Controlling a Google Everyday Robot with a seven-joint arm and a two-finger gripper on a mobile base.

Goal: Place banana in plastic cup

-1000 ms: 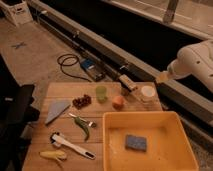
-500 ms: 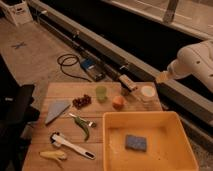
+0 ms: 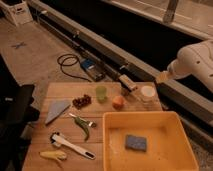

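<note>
The banana (image 3: 53, 155), small and pale yellow, lies at the front left corner of the wooden table (image 3: 60, 90). The plastic cup (image 3: 101, 93), a translucent light-green tumbler, stands upright at the back middle of the table. It sits between dark red grapes (image 3: 81, 101) and an orange fruit (image 3: 118, 102). My white arm (image 3: 197, 60) reaches in from the right edge, above the floor behind the table. The gripper (image 3: 164, 77) at its tip hangs near the back right corner, far from the banana, with nothing in it.
A large yellow tub (image 3: 112, 145) holding a blue sponge (image 3: 135, 143) fills the front right. A white round container (image 3: 147, 92) stands at the back right. A green pepper (image 3: 83, 127), a white-handled utensil (image 3: 72, 146) and a grey wedge (image 3: 56, 110) lie between cup and banana. A dark shape (image 3: 17, 115) stands left of the table.
</note>
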